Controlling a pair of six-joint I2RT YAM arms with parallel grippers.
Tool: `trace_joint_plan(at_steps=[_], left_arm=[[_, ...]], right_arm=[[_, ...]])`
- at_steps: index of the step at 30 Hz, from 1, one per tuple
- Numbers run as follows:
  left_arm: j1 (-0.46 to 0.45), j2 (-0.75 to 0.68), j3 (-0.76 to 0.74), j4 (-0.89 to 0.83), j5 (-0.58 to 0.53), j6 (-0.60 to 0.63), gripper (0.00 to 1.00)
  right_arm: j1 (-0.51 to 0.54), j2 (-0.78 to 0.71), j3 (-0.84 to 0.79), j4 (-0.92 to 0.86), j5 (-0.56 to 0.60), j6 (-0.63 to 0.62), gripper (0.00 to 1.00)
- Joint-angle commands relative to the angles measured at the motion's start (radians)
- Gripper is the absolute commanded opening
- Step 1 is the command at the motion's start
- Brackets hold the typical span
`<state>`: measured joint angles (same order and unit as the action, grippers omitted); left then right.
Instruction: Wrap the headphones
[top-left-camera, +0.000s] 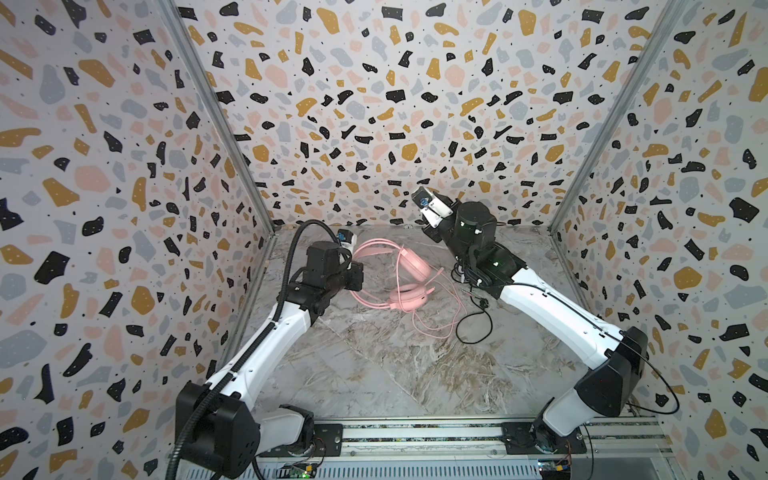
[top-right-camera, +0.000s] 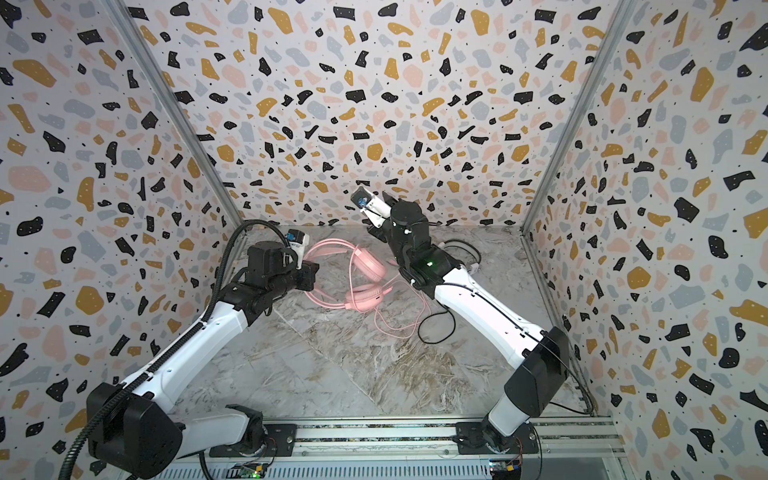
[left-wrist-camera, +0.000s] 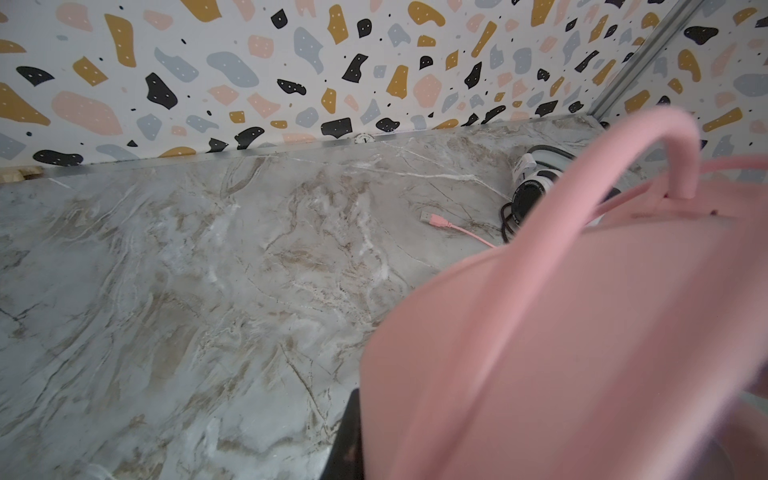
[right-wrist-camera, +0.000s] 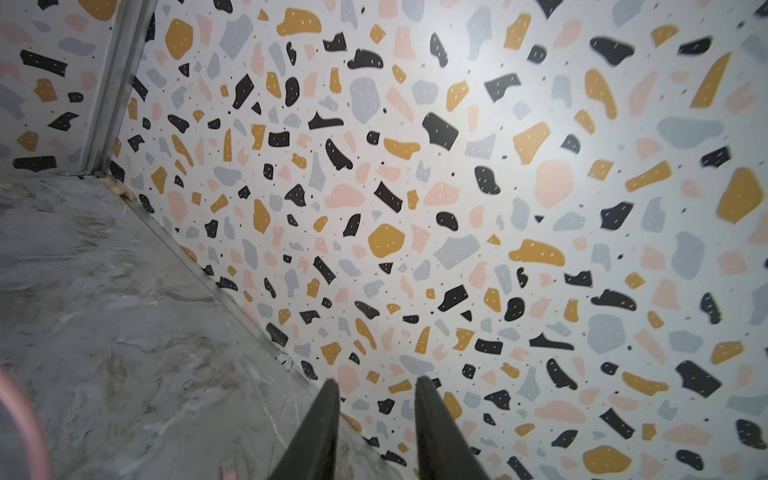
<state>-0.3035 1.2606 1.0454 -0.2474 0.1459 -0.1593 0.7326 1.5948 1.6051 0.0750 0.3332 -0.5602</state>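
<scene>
We see speckled terrazzo walls (top-left-camera: 374, 104) on three sides of a marble tabletop (top-left-camera: 374, 374). In both top views the two arms reach from the near rail toward the back of the table.

The pink headset (top-left-camera: 415, 268) is near the middle of the table, a little toward the back, between the two arms. The left gripper (top-left-camera: 354, 272) is closed on its headband (top-left-camera: 376, 245), at the left end of the arc. In the left wrist view this band fills the near corner and is blurred.

The right gripper (right-wrist-camera: 376, 384) stands high near the back wall and holds nothing. Its two dark fingers (right-wrist-camera: 320, 428) are apart, with only wall and table between them.

The white headset (left-wrist-camera: 536, 178) lies toward the back right of the table, and in the top views the right arm hides most of it. The pink cord (top-left-camera: 432, 324) lies in loose loops in front of the pink headset, and the black cord (top-left-camera: 473, 332) makes a loop just beside it. The pink cord's USB plug (left-wrist-camera: 434, 219) lies flat on the marble, near the white headset.
</scene>
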Motion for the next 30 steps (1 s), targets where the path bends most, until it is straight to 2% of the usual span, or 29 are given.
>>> trace_joint_plan(at_steps=[1,5,8,11,15,17,19,24,27,30], left_arm=[[0.002,-0.024,0.025,0.074,0.027,-0.009,0.00],[0.030,-0.031,0.027,0.062,-0.022,-0.013,0.00],[0.054,-0.051,0.022,0.081,-0.040,-0.031,0.00],[0.063,-0.079,0.025,0.102,-0.052,-0.044,0.00],[0.067,-0.101,0.094,0.105,-0.027,-0.063,0.00],[0.068,-0.096,0.155,0.093,-0.017,-0.064,0.00],[0.072,-0.084,0.222,0.064,-0.021,-0.061,0.00],[0.080,-0.055,0.376,0.007,-0.056,-0.045,0.00],[0.083,-0.037,0.436,-0.004,-0.050,-0.046,0.00],[0.083,-0.024,0.464,-0.003,-0.039,-0.051,0.00]], right_arm=[[-0.045,-0.036,-0.062,-0.162,-0.103,0.197,0.34],[-0.128,-0.112,-0.233,-0.206,-0.144,0.380,0.37],[-0.254,-0.168,-0.356,-0.233,-0.310,0.547,0.39],[-0.339,-0.179,-0.431,-0.256,-0.436,0.634,0.40],[-0.352,-0.132,-0.462,-0.287,-0.565,0.664,0.47],[-0.351,-0.115,-0.492,-0.262,-0.650,0.690,0.57],[-0.351,-0.092,-0.511,-0.252,-0.731,0.689,0.63],[-0.323,-0.060,-0.543,-0.255,-0.814,0.643,0.69],[-0.270,-0.040,-0.562,-0.254,-0.813,0.610,0.71],[-0.227,-0.011,-0.603,-0.177,-0.829,0.620,0.74]])
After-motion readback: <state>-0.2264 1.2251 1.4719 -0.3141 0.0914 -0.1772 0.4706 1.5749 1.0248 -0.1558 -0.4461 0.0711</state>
